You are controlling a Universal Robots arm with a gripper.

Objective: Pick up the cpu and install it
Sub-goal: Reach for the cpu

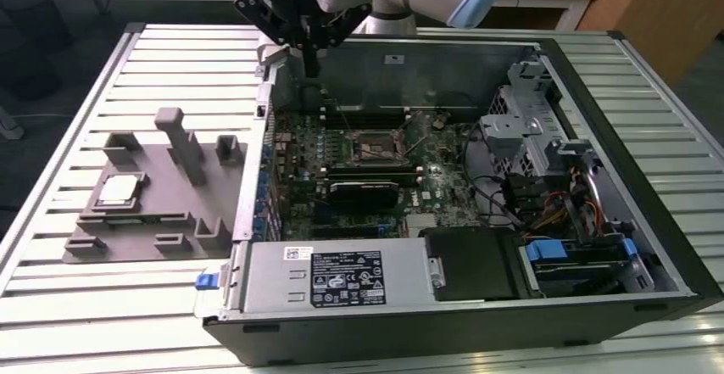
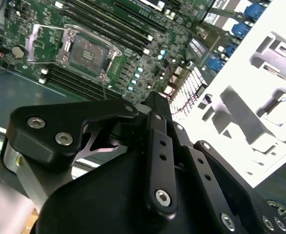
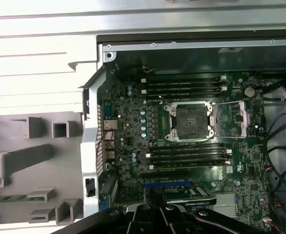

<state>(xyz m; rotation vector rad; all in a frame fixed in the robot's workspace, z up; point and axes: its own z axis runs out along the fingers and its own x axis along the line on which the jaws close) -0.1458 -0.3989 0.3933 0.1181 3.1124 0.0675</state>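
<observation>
The cpu (image 1: 119, 189), a small pale silver square with a tan rim, lies flat on the grey fixture plate (image 1: 136, 230) at the exterior view's left, outside the case. My gripper (image 1: 308, 65) hangs high over the case's back left corner, well away from the cpu. Its fingers taper together to one tip, shut, with nothing between them. The silver socket frame (image 1: 374, 147) on the motherboard stands open with its lid and lever swung back, as both wrist views show (image 3: 190, 122) (image 2: 86, 51). My gripper's black linkage (image 2: 155, 146) covers the near part of the second wrist view.
The open computer case (image 1: 633, 179) lies on a slatted metal table (image 1: 68, 306). Memory slots (image 3: 184, 85) flank the socket. Drive cages and cables (image 1: 531, 162) crowd the exterior view's right of the case. Upright blocks (image 1: 175, 136) rise from the fixture plate behind the cpu.
</observation>
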